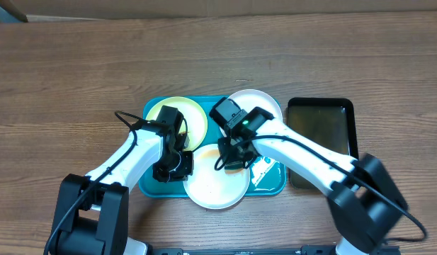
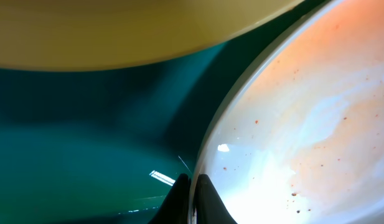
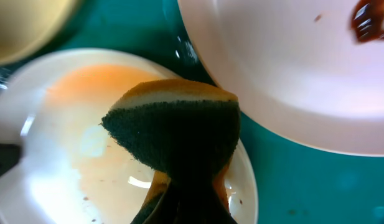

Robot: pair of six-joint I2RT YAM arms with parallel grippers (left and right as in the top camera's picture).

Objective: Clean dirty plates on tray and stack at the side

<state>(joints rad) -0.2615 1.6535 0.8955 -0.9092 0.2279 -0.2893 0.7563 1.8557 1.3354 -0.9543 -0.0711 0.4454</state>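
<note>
the tray [image 1: 149,185] lies mid-bench [image 1: 76,71], with a smaller tray [image 1: 321,142] just beside it on the right. three plates sit in the tray: the rear-left plate [image 1: 193,113] and the rear-right plate [image 1: 260,103] at the back, and the front plate [image 1: 214,190] between and before them, its near edge past the tray's front rim. the left gripper [image 2: 192,199] pinches the front plate's left rim. the right gripper [image 3: 179,208] holds a sponge [image 3: 173,130] over the front plate, close by the rear-right plate's edge.
</note>
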